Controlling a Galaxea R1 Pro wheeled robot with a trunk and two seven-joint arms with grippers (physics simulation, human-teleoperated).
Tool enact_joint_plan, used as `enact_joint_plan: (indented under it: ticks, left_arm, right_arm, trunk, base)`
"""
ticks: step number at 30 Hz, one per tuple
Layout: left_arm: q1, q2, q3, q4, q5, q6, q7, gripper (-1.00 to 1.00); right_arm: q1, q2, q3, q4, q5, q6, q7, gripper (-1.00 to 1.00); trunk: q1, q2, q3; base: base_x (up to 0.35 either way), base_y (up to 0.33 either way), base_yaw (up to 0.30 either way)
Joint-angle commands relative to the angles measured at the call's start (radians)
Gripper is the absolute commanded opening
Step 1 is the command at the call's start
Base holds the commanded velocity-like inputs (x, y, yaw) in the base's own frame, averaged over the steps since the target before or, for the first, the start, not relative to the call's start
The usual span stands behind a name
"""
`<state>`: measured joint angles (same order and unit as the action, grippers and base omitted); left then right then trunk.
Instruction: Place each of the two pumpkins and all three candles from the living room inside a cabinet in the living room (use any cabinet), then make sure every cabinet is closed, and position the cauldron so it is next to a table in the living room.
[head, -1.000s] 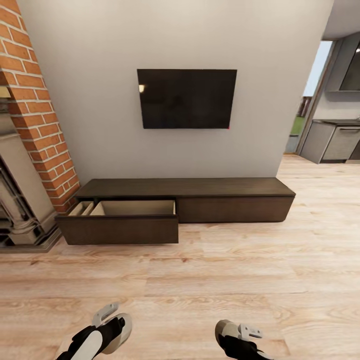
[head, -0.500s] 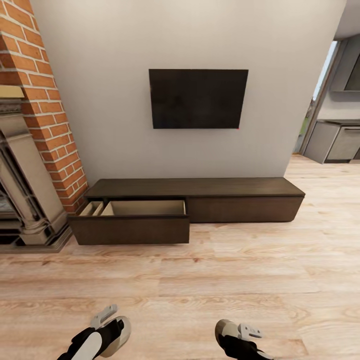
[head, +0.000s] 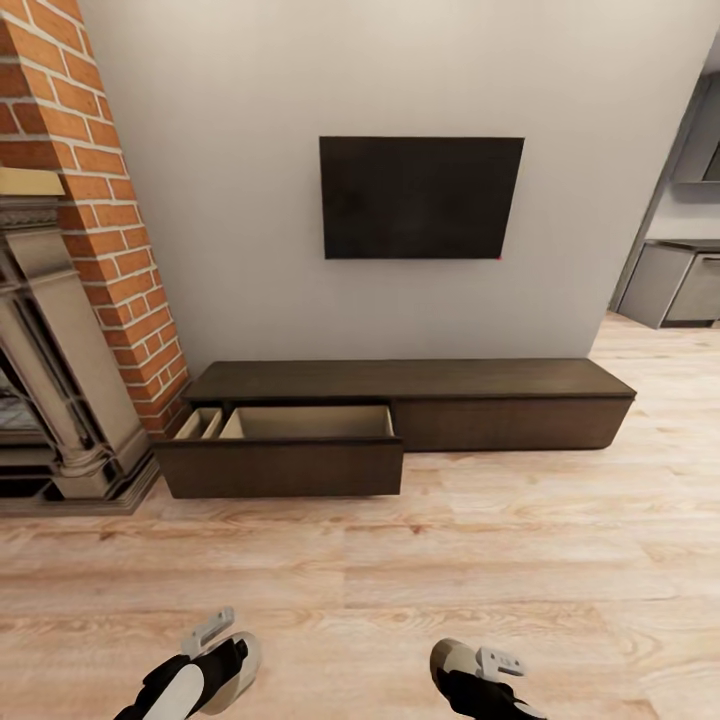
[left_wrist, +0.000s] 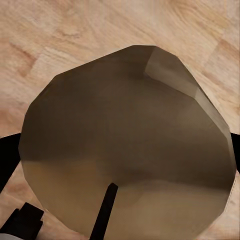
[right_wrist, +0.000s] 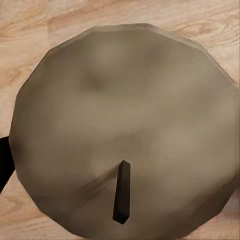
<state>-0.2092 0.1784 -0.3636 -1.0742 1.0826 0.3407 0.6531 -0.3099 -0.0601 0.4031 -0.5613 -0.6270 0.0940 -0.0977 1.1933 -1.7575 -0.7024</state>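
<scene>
The cabinet (head: 420, 381) is a long low dark-brown unit against the grey wall. Its left drawer (head: 282, 468) stands pulled out, showing a pale wood inside (head: 315, 422) with nothing visible in it. At the bottom of the head view my left gripper (head: 218, 652) is shut on a candle (head: 246, 655), and my right gripper (head: 478, 668) is shut on another candle (head: 450, 660). Each wrist view looks at a candle's cream top with a dark wick, the left candle (left_wrist: 125, 135) and the right candle (right_wrist: 125, 120). Pumpkins, cauldron and table are out of view.
A brick column (head: 110, 220) and a stone fireplace (head: 50, 400) stand left of the cabinet. A dark TV (head: 420, 197) hangs on the wall above it. Grey kitchen units (head: 680, 285) show at the far right. Light wood floor (head: 400, 570) lies between me and the cabinet.
The whole head picture has slid to the right, so the camera has turned or moved left. The arms and the candles hold the same pose, and the drawer stays open.
</scene>
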Motion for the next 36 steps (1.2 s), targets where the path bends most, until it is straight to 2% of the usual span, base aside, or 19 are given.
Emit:
enact_joint_plan:
  ticks: [1,22,36]
  left_arm:
    - [-0.001,0.001,-0.003,-0.001,0.002,0.002,0.005,-1.0]
    - [-0.001,0.001,-0.003,0.011,0.005,0.003,0.005,-1.0]
    - [-0.001,0.001,-0.003,0.013,0.0,0.002,0.005,-1.0]
  right_arm:
    - [-0.001,-0.001,0.008,-0.003,-0.01,0.003,-0.01,-1.0]
    - [-0.001,-0.001,0.01,-0.003,-0.01,0.005,-0.004,-1.0]
    - [-0.001,-0.001,0.008,-0.002,-0.01,0.003,-0.004,-1.0]
  trunk:
    - [0.0,0.0,-0.001]
    - [0.0,0.0,-0.001]
    - [0.0,0.0,-0.001]
  base:
    - [0.238,0.262,0.0]
    - [0.174,0.297,0.0]
    - [0.241,0.258,0.0]
